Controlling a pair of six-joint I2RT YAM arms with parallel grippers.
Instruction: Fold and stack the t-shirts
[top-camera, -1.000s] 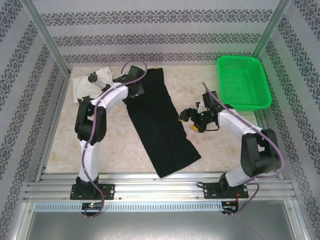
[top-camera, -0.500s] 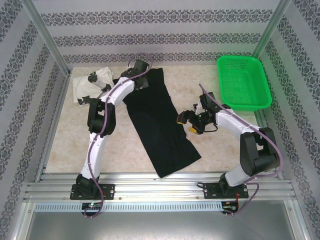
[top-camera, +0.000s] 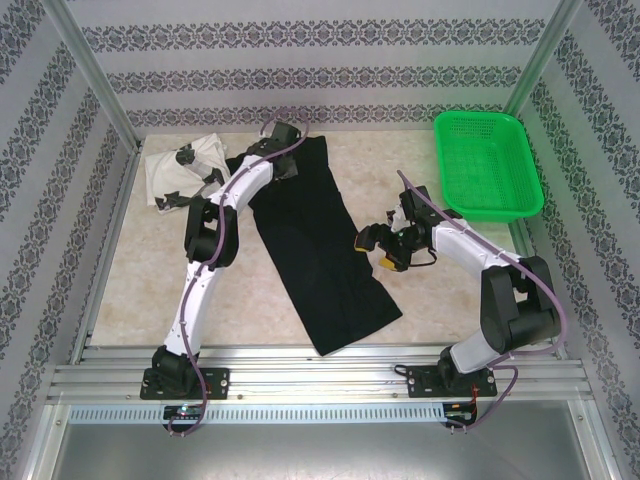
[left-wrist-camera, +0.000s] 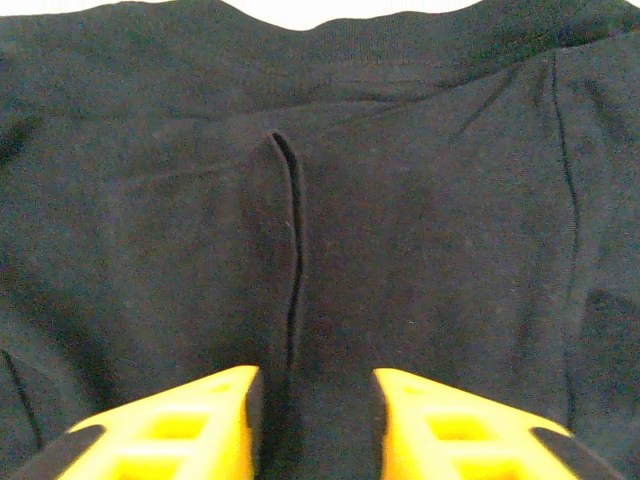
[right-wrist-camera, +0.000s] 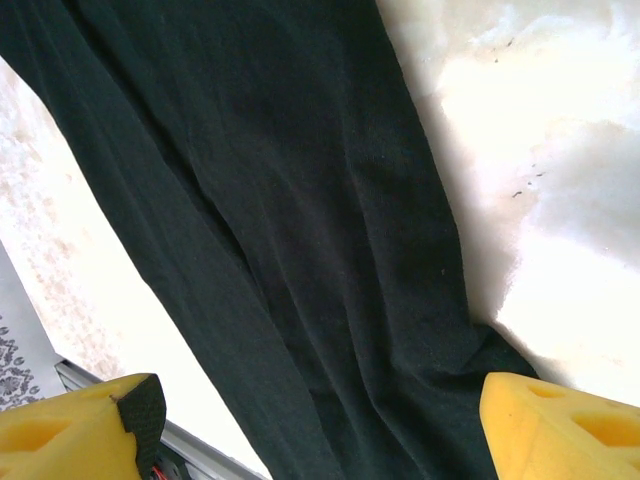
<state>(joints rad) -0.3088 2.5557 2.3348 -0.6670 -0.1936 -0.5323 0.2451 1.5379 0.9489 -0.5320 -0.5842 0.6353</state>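
The black t-shirt (top-camera: 315, 240) lies as a long folded strip slanting from the table's far middle toward the near edge. My left gripper (top-camera: 288, 158) is at its far end, open, the yellow fingertips (left-wrist-camera: 210, 420) low over the cloth (left-wrist-camera: 420, 220) either side of a raised crease (left-wrist-camera: 292, 250); the collar edge runs along the top of the left wrist view. My right gripper (top-camera: 375, 250) hovers wide open at the strip's right edge, with the black cloth (right-wrist-camera: 300, 230) below it. The white t-shirt (top-camera: 180, 170) with black marks sits crumpled at the far left.
A green mesh basket (top-camera: 488, 165) stands at the far right. Metal frame posts and patterned walls close in the table. Bare table shows at the near left (top-camera: 130, 290) and between the black shirt and the basket.
My left arm has stretched farther along the black shirt to its far end. The right gripper has shifted slightly toward the table's near edge. The shirts have not moved.
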